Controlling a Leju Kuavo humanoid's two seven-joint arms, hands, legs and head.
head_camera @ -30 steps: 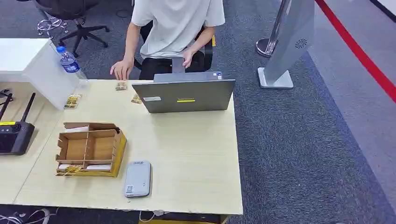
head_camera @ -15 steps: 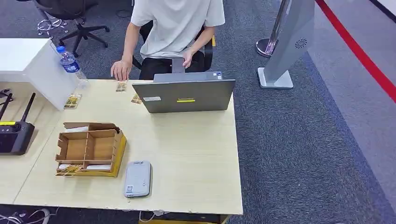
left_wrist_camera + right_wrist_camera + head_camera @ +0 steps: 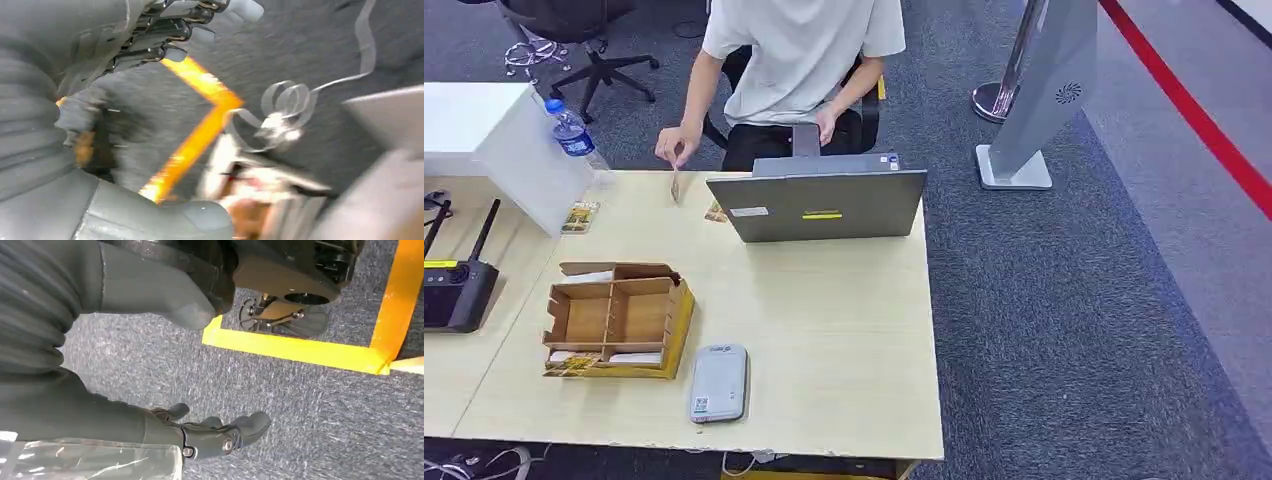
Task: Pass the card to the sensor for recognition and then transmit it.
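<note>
Head view, card: a card point(image 3: 674, 186) is pinched on edge by the person's hand point(image 3: 675, 146) at the table's point(image 3: 844, 340) far left part; more cards point(image 3: 580, 216) lie flat nearby.
Sensor: the grey reader point(image 3: 719, 383) lies near the front edge, well apart from that card.
Left hand point(image 3: 165, 35): hangs over the floor, fingers loosely apart, holding nothing; picture blurred.
Right hand point(image 3: 215, 432): hangs low, fingers slightly curled but apart, empty.
Nearer arm: I judge the left.

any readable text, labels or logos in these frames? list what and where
Nothing is legible.
Laptop: white and yellow stickers, too small.
Grey sensor: small label, unreadable.
Bottle: blue label, blurred.
Grey stand: round swirl logo, no words.
Cards: print too small.
</note>
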